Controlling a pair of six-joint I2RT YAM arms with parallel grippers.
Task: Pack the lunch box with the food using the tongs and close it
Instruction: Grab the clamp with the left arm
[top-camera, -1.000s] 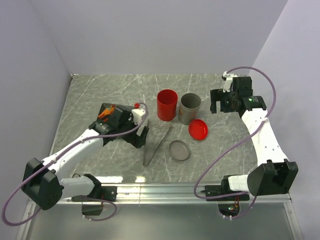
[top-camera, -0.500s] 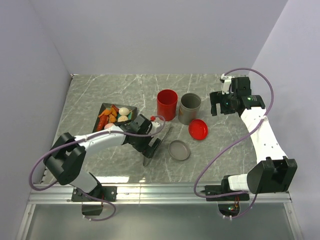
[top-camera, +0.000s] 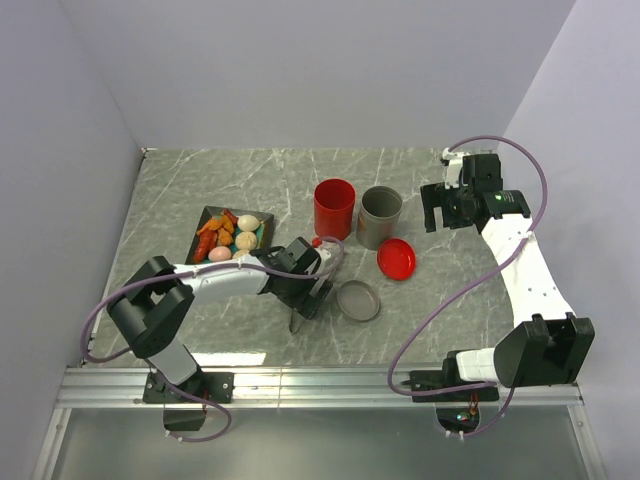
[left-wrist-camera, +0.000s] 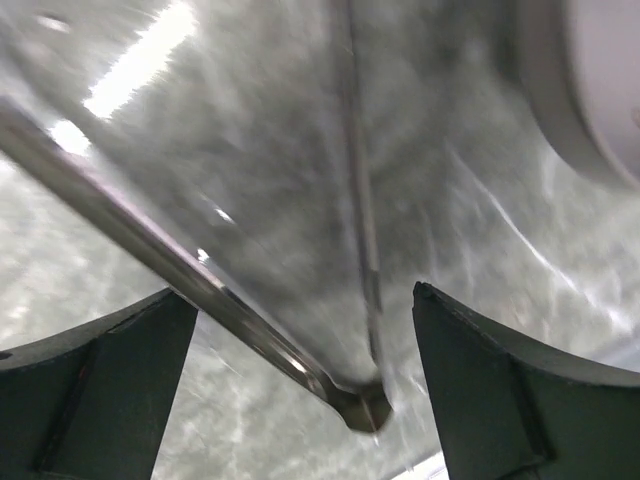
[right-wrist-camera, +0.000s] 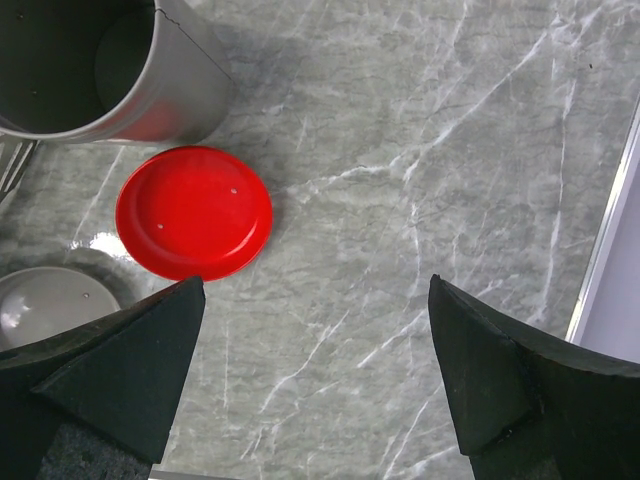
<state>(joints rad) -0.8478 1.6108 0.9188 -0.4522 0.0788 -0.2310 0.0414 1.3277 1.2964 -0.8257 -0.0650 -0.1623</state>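
Tongs (left-wrist-camera: 352, 402), long thin grey metal V: the joined end is seen blurred between the spread fingers of the left gripper (left-wrist-camera: 295, 300), lower centre of the left wrist view; contact cannot be told. From above they are mostly covered by that gripper, centre frame. Tall bright-red plastic lunch box (top-camera: 334, 210) is stood upright at centre, with the round red lid (top-camera: 396, 259) laid to its lower right. Grey open cylinder (right-wrist-camera: 100, 70) is cut off upper left in the right wrist view. Right gripper (right-wrist-camera: 317, 290) is held spread. Grey veined marble tabletop (top-camera: 200, 180), pale walls (top-camera: 300, 70).
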